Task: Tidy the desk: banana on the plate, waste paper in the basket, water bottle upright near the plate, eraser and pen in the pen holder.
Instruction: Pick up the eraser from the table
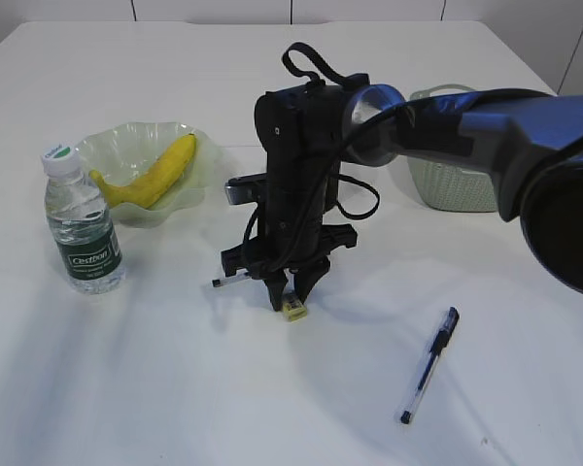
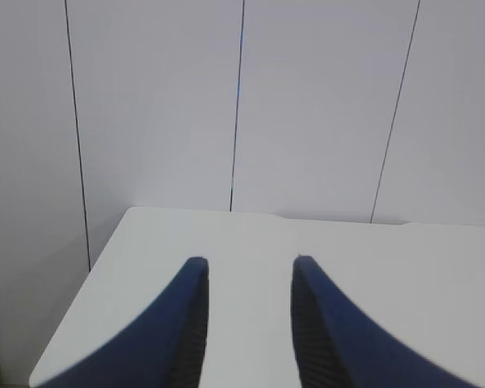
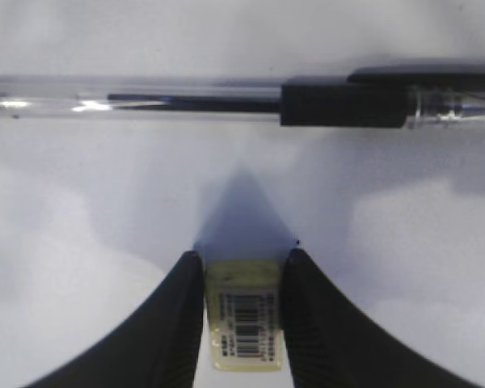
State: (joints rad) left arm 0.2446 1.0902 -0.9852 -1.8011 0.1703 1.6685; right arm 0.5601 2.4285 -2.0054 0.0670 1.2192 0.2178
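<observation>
A pen (image 1: pixel 429 363) lies nearest on the table (image 1: pixel 175 388) as the right gripper (image 1: pixel 290 287) clamps the eraser (image 3: pixel 242 315) against the tabletop; next, by appearances, a lift toward the unseen pen holder. Left gripper (image 2: pixel 244 279) hangs apart, empty.

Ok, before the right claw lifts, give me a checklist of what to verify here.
1. Right claw closed on both sides of the eraser: ok.
2. Eraser off the table: not ok, still resting on it.
3. Pen holder in sight: not ok, not in any view.
4. Pen clear of the claw: ok, lies apart.
5. Left claw empty, out of the way: ok.
6. Banana on plate: ok.
</observation>
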